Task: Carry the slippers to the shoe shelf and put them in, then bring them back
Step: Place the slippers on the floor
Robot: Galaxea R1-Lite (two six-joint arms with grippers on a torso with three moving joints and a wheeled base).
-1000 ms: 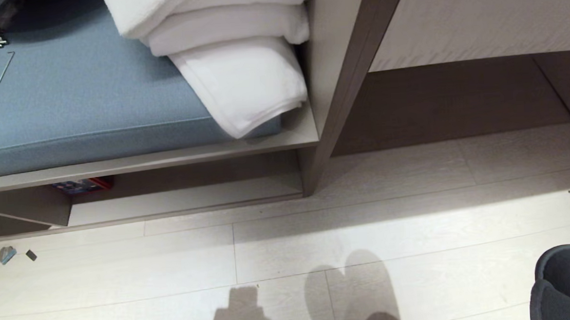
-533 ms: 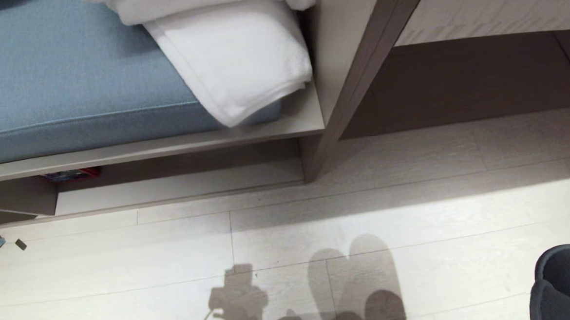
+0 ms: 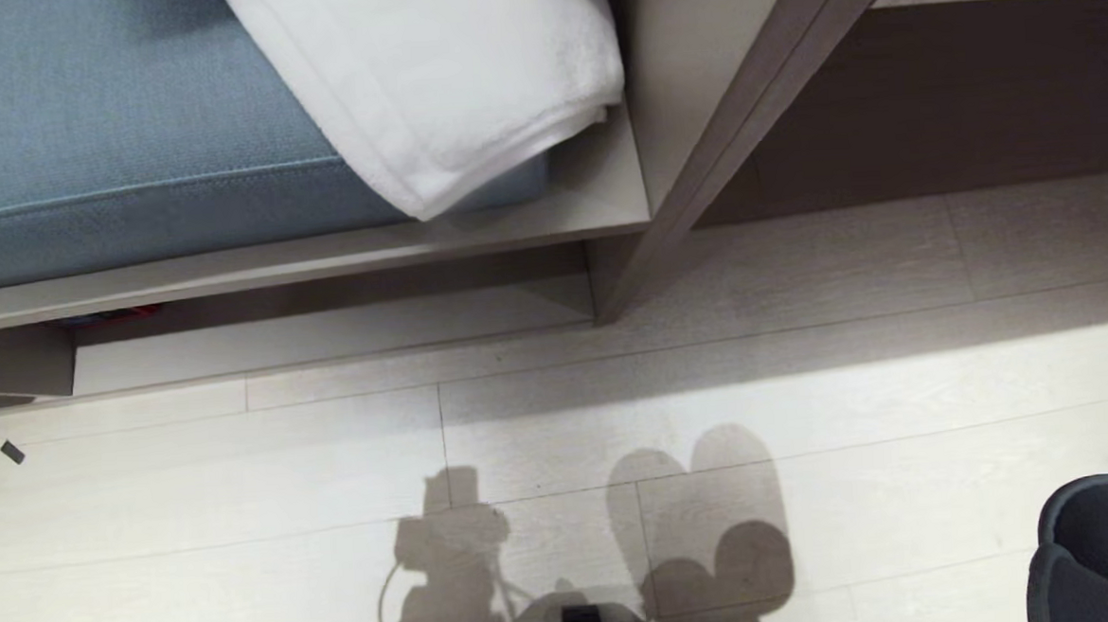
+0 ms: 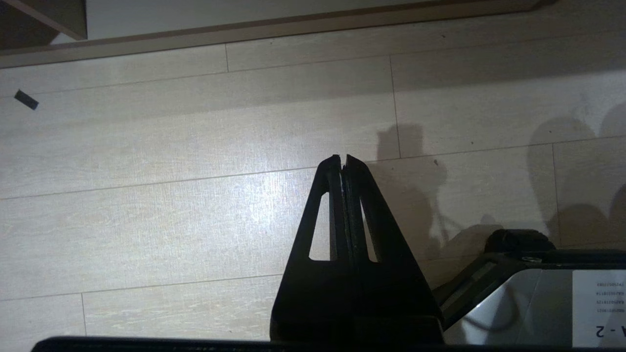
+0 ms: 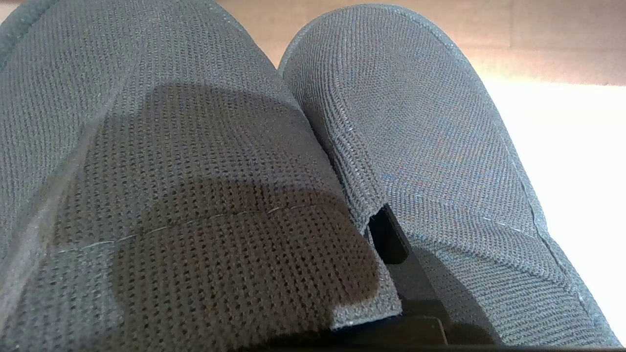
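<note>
The dark grey slippers (image 3: pixel 1107 547) hang together at the lower right corner of the head view, above the pale floor. In the right wrist view both slippers (image 5: pixel 195 161) fill the picture side by side. My right gripper (image 5: pixel 379 230) is shut on their inner edges, with one black finger (image 5: pixel 391 244) showing between them. The shoe shelf (image 3: pixel 328 332), a low cubby with a pale base board, lies under the bench at the left, well away from the slippers. My left gripper (image 4: pixel 342 157) is shut and empty over bare floor.
A blue cushion (image 3: pixel 108 116) tops the bench, with a white folded towel (image 3: pixel 447 80) at its right end. A brown upright panel (image 3: pixel 699 180) divides the bench from a dark recess (image 3: pixel 960 100). Small scraps (image 3: pixel 11 453) lie on the floor at far left.
The whole head picture has shifted: bench, towels and cubby slid up, and my shadow shows more on the floor. The slippers stay in the same corner.
</note>
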